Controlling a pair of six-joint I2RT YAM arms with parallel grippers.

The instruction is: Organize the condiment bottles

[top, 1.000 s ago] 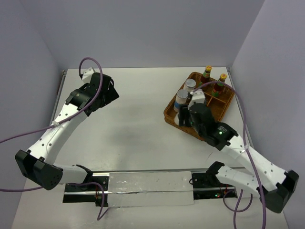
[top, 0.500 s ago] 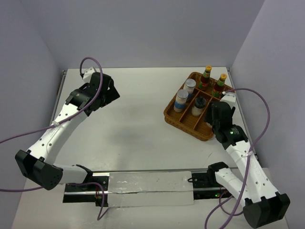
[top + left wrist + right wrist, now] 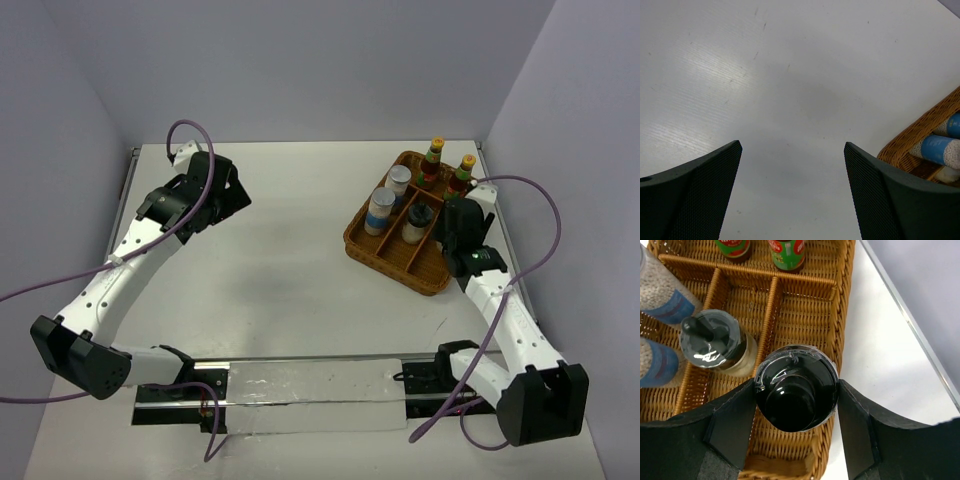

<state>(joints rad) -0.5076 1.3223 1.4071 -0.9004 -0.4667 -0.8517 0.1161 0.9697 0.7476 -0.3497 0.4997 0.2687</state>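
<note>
Right pincer (image 3: 796,402) swung to basket (image 3: 805,310) right side, clamping black-capped bottle (image 3: 796,390); left pincer (image 3: 792,147) spread, empty.

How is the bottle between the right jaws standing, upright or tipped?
Upright. The right wrist view looks straight down on the bottle, black cap up, jaws at both sides.

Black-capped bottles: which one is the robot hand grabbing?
The black-capped bottle clamped in the right gripper, beside the basket rim. The other black-capped bottle stands free to its left.
</note>
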